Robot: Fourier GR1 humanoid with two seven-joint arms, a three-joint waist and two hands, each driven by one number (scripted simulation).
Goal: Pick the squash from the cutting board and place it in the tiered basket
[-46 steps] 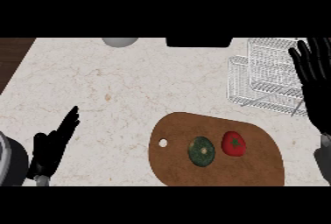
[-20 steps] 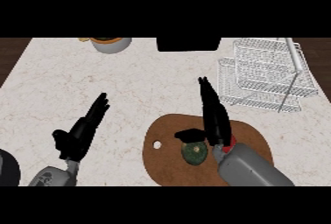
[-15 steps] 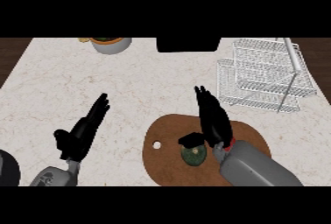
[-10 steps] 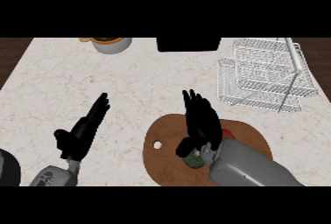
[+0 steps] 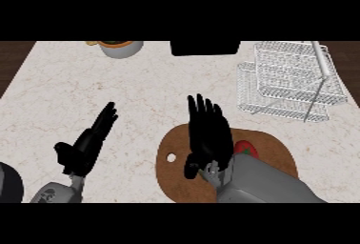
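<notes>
My right hand (image 5: pixel 208 137) hovers flat over the brown cutting board (image 5: pixel 175 178), fingers straight and pointing away from me, so it is open. The dark green squash lies under its palm and wrist and is hidden from the head view. A red vegetable (image 5: pixel 246 147) peeks out at the hand's right side on the board. The white wire tiered basket (image 5: pixel 290 82) stands at the back right of the counter, well apart from the hand. At the lower left my left hand (image 5: pixel 88 142) rests open above the counter, holding nothing.
A bowl (image 5: pixel 122 48) sits at the counter's back edge, left of centre, with a black block (image 5: pixel 205 47) beside it. The cutting board has a small hole (image 5: pixel 172 157) near its left rim. Pale marble counter (image 5: pixel 141 95) lies between the board and the back edge.
My right hand has shifted left and toward me over the board, and it now covers the squash that showed beside it before. The left hand has stayed still.
</notes>
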